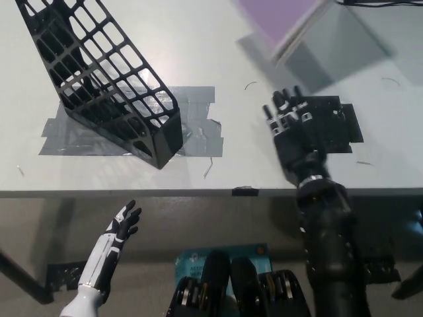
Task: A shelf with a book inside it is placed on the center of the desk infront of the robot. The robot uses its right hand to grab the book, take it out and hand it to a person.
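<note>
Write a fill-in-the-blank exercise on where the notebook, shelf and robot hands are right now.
1. The right robot hand holds ____.
2. The purple notebook sits at the picture's ____ edge.
3. The black shelf is fixed to the desk with grey ____.
4. The left robot hand hangs ____ the desk's edge.

Missing words: nothing; top; tape; below
</note>
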